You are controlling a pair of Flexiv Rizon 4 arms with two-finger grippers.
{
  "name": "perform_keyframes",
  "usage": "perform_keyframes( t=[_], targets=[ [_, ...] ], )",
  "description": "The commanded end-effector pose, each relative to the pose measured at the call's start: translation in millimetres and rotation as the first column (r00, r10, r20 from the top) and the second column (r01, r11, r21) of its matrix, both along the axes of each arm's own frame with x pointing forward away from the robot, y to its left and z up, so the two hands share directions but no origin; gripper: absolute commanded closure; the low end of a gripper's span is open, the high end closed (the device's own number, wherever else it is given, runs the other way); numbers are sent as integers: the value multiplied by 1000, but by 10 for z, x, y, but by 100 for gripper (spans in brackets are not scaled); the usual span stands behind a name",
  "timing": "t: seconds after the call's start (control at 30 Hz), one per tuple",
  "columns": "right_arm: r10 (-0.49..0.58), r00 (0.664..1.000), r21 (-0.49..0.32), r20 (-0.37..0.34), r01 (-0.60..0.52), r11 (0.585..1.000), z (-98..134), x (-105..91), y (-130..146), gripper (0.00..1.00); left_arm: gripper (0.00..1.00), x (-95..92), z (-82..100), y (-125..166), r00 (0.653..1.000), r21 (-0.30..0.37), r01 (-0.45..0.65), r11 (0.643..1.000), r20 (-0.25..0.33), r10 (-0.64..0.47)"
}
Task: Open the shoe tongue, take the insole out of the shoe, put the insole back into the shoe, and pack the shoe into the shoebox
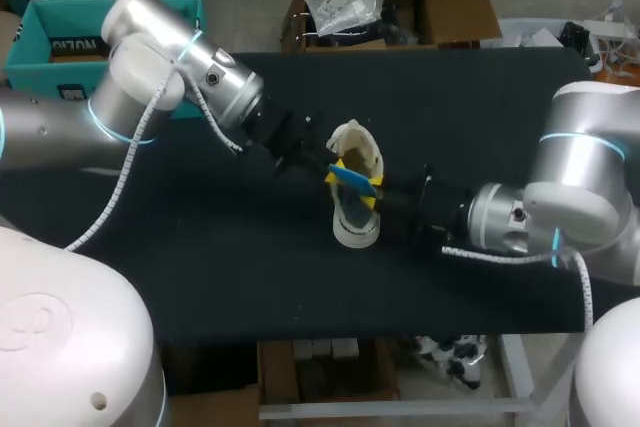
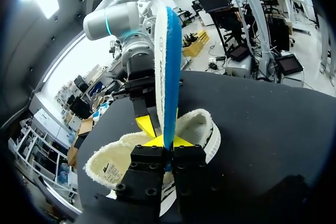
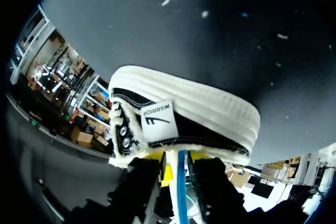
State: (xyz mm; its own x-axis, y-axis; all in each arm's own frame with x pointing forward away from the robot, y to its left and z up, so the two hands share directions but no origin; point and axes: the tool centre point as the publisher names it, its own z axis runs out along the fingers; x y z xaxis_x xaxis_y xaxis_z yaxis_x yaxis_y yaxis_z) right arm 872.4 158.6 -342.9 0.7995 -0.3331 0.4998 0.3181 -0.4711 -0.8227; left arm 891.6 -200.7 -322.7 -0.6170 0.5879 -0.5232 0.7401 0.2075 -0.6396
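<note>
Asking as OP: what goes sideways from here? That thin blue-topped foam insole (image 2: 168,66) is standing on edge, with its lower end right over the mouth of the black-and-white canvas shoe with the fleecy lining (image 2: 113,163). The shoe itself sits mid-way across the black table (image 1: 200,247), between the two arms.

Reply from a lurker: My guess is the insole buckles. It's only pinched at the bottom, so the whole tall part is unsupported. If it gets pushed down at an angle, the leading edge could snag in that fluffy lining and fold instead of sliding toward the toe. Second worry: I can't see anything pinning the shoe, so a firm push might just skid or tip it. Third, both wrists are crowded over one small opening, so a bump between them looks possible.

OP: and the grips?

Lurker: The left gripper (image 2: 157,141) is nearly closed, with the insole's lower end clamped between its yellow tips. The right gripper (image 3: 179,163) is right up against the same end of the insole, just above the shoe. Honestly, I can't tell whether it's actually gripping or just alongside.
</note>
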Motion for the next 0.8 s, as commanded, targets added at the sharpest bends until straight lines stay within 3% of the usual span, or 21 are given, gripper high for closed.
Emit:
perform_keyframes(
  t=[0.03,0.23,0.3,0.6,0.8],
  targets=[
    [-16,1000,-46,-3,16,999,199,-122,-27,51,100,-39,-14,-15,1000,-5,-4,1000,16,4],
    [-4,1000,-62,22,5,998,300,-183,1,74,100,-67,-1,-20,999,-6,-6,1000,42,6],
    [5,1000,-62,30,-3,998,301,-187,22,100,100,-79,3,-27,998,-6,-10,1000,59,11],
    [35,995,-95,92,-26,995,137,-115,79,100,100,-88,-12,6,989,30,-32,999,142,27],
    [25,991,-111,129,-11,994,2,0,90,100,100,26,-83,15,987,31,-45,998,154,40]
  ],
)
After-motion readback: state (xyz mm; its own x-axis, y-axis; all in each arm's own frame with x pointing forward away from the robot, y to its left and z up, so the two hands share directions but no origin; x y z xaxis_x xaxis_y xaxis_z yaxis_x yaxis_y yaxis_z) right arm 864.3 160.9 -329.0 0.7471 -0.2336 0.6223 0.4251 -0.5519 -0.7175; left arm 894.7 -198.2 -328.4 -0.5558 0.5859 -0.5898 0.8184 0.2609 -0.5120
